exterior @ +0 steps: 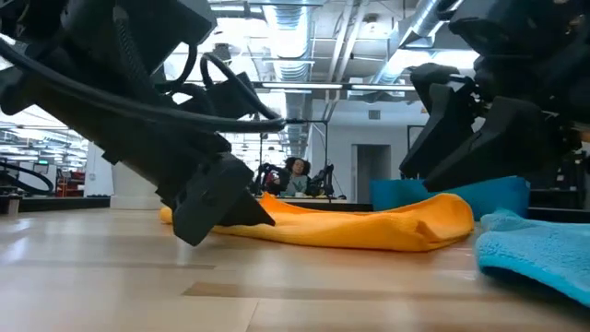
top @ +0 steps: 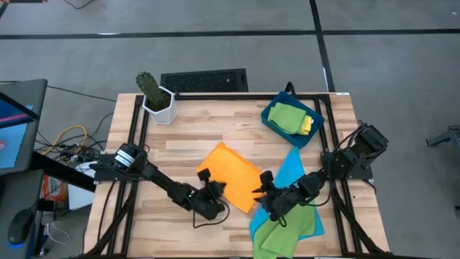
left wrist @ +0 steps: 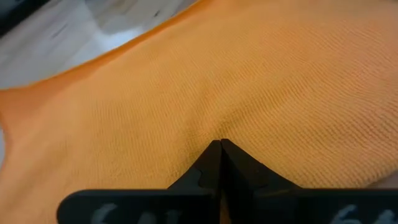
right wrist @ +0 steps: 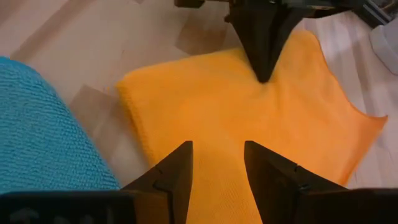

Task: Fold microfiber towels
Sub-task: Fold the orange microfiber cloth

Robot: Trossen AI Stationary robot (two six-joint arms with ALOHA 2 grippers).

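The orange towel (top: pixel 231 175) lies flat on the wooden table (top: pixel 180 144), near the middle; in the low view (exterior: pixel 369 226) it looks doubled and thick. My left gripper (left wrist: pixel 221 143) is shut, its tips down on the towel's top near the near-left edge (top: pixel 223 188). My right gripper (right wrist: pixel 217 146) stands open over the towel's right part (top: pixel 260 191), and I see nothing between its fingers. A bright blue towel (top: pixel 296 176) and a lime green towel (top: pixel 277 237) lie at the near right. My left gripper rests its shut fingertips (right wrist: pixel 264 74) on the orange towel's upper face (left wrist: pixel 186 118), coming down at a slant from the table's left side. The cloth puckers slightly around the tips. The towel stays flat on the table.
A dark-blue tray (top: pixel 267 114) at the far right holds a green and a yellow cloth. A white pot with a cactus (top: pixel 158 101) stands at the far left. Bare wood lies left of the orange towel. A person sits in the room far behind the table (exterior: pixel 297 175).
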